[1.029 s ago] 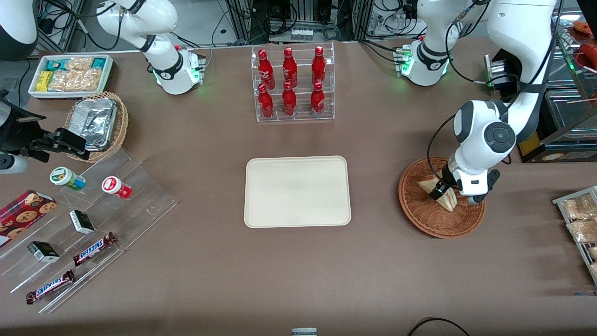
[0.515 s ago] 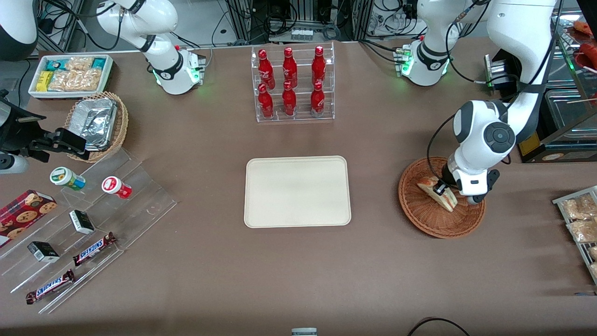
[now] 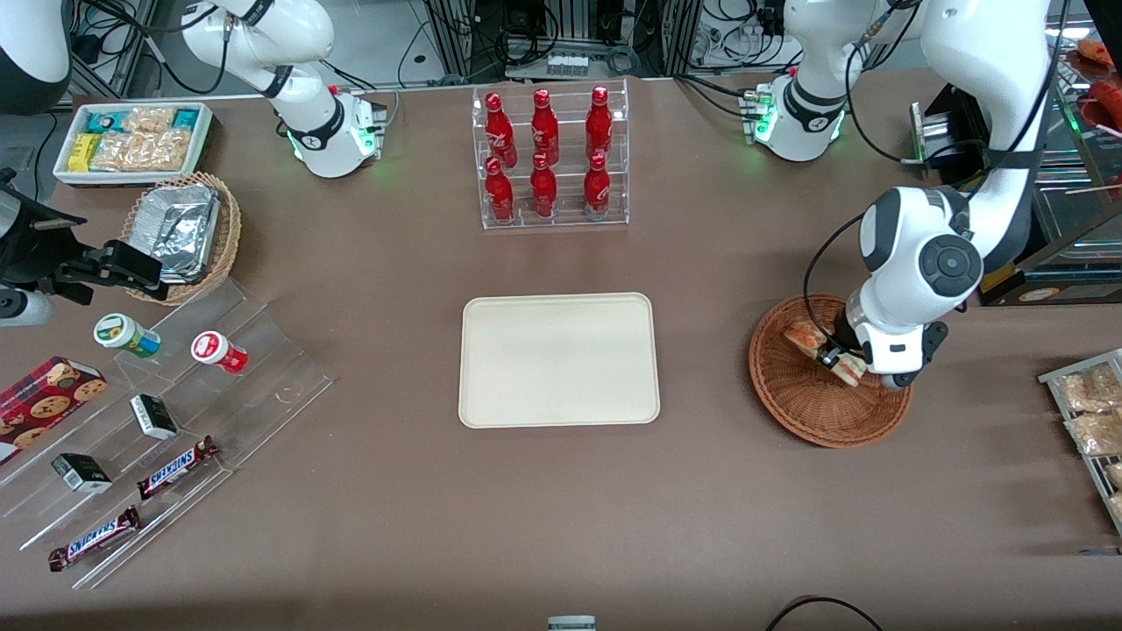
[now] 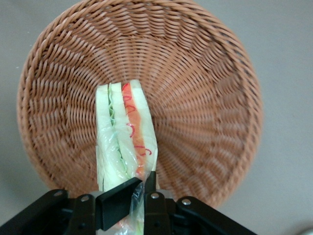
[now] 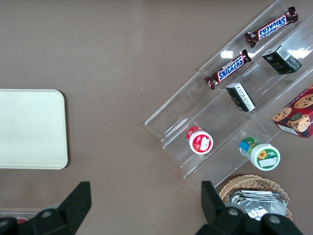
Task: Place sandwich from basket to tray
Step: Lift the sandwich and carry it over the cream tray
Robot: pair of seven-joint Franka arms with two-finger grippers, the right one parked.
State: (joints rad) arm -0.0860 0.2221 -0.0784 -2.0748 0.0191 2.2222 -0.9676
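The sandwich (image 3: 813, 343) is a wrapped wedge of white bread with red and green filling; it also shows in the left wrist view (image 4: 126, 134). My left gripper (image 3: 834, 355) is shut on the sandwich's end and holds it a little above the round reddish-brown wicker basket (image 3: 811, 407). In the wrist view the gripper (image 4: 139, 188) pinches the clear wrap and bread between its black fingers (image 4: 116, 203), with the basket (image 4: 205, 107) below. The cream rectangular tray (image 3: 558, 359) lies at the table's middle, toward the parked arm from the basket, with nothing on it.
A clear rack of red bottles (image 3: 548, 158) stands farther from the camera than the tray. Snack packets (image 3: 1087, 407) lie at the working arm's end of the table. A clear stepped stand with candy bars (image 3: 166, 412) lies toward the parked arm's end.
The gripper has closed on the sandwich and lifted it off the basket floor; the wedge has tilted and risen with the wrist, which rose slightly.
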